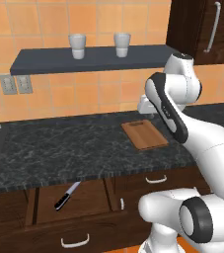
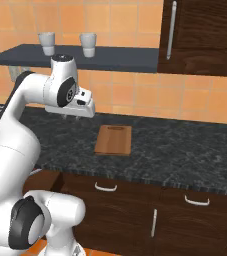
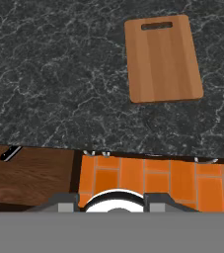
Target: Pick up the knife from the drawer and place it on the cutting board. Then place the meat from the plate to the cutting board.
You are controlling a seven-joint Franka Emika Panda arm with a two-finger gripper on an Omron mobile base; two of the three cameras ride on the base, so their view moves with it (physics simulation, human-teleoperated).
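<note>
Nearest to the left base camera, at the bottom of the frame, stands the open drawer (image 1: pixel 84 200), and the knife (image 1: pixel 66 196) lies on its light brown floor, in the lower left part of the picture, with the black handle toward the lower left and the silver blade toward the upper right. It looks light, stiff and thin, and the blade is probably slippery, so I think the handle is the better place to take hold.

High above the counter (image 1: pixel 59 148), near the middle of the frame, hangs the gripper (image 1: pixel 146 105), with nothing between its fingers; how wide they stand I cannot tell. In the hand view, the cutting board (image 3: pixel 163 58) is at the upper right with nothing on it, and the handle end of the knife shows at the left edge, low down.

Two cups (image 1: pixel 77 46) stand on a dark shelf (image 1: pixel 89 58) in the upper part, well apart from the work. The counter edge hangs over the back of the drawer, which could hinder a descent from above.
</note>
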